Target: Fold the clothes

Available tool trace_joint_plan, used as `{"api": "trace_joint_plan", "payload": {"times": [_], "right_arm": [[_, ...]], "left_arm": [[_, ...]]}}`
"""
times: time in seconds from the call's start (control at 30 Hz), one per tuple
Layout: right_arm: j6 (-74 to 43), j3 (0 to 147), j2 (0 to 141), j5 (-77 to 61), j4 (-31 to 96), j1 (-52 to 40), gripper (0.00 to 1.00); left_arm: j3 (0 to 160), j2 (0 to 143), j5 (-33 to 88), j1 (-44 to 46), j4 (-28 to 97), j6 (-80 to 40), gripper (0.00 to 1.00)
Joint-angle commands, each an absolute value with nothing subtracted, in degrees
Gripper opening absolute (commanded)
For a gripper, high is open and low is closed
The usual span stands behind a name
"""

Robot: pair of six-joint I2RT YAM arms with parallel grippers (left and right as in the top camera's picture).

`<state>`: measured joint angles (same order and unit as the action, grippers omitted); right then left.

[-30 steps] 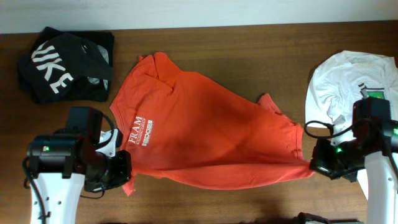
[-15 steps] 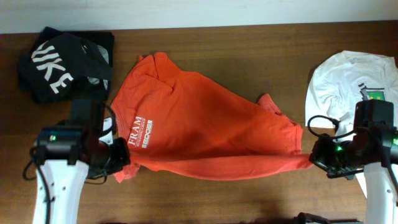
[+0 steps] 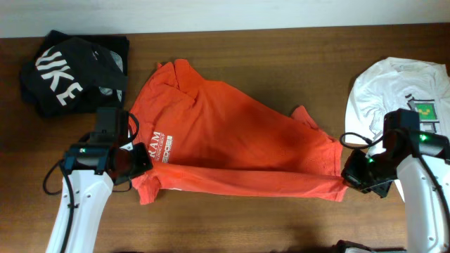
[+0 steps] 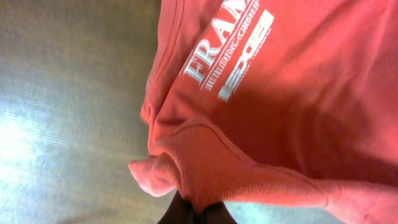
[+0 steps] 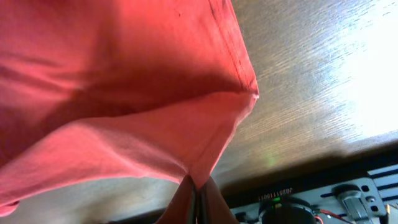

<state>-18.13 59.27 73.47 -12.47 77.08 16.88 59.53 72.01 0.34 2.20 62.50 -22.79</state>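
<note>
Red-orange cloth is clamped in both pincers: left gripper and right gripper each pinch one end of a lifted edge of the T-shirt, whose body lies beyond them on the table. First fold, I judge; next I must carry that edge across evenly.

Looks like a robotics lab bench, not a home. Shown by a dark wooden table set against a plain pale wall, a white left arm and white right arm carrying green indicator lights and loose black cables, and a red-orange T-shirt stretched between them.
</note>
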Motion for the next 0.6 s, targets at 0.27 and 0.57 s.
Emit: {"api": "trace_joint_plan", "payload": {"times": [0.27,0.57], "right_arm": [[-20.5,54.2,73.5,-12.4,63.8,16.9,0.05],[-20.4,54.2,77.3,-12.4,54.0,16.9,0.05]], "left_arm": [[59.3,83.0,-1.5,2.2,56.6,-24.0,0.01],[59.3,89.2,-1.5,2.2,46.2,-24.0,0.08]]}}
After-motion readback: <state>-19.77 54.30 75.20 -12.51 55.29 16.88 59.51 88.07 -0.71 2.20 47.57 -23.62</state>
